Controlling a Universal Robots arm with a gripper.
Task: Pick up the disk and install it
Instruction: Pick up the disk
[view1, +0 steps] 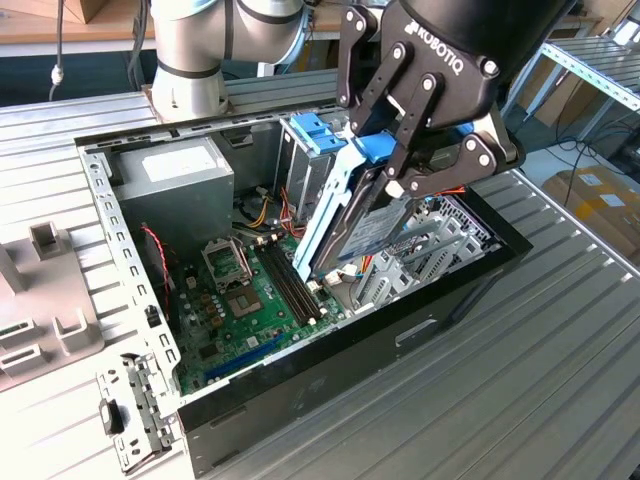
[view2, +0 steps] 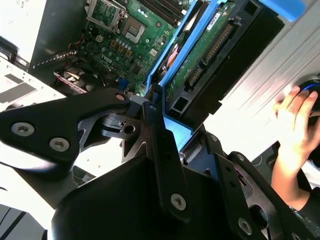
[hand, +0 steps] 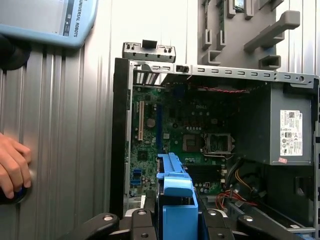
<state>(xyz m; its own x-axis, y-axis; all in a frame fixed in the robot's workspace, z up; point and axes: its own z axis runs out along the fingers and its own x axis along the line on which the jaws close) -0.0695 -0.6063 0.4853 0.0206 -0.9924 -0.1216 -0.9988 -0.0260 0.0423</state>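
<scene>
- Tool (view1: 405, 168) is pinching the disk (view1: 362, 232) by its upper end, fingers pressing in from both sides.
- Disk is hanging under the tool, off the bench (view1: 520, 380), inside the open top of the case (view1: 300, 400).
- Long axis is running steeply down. Upper end is in the tool, and lower end is dipping toward the mobo (view1: 240, 300) edge by the RAM slots. Can't tell if the lower end is touching anything.
- Blue rail (view1: 328, 215) is running along the disk's edge on the ext. view's left. The green circuit side is showing in the second wrist view.
- Drive cage (view1: 440, 250) is sitting just beside the disk, toward the ext. view's right and lower. My read: the disk isn't seated yet, and its tilt vs. the cage is what matters.
- PSU (view1: 175, 175) is lying well apart, toward the ext. view's left.
- A person's hand (view2: 295, 120) is resting outside the case, well apart from the tool.
</scene>
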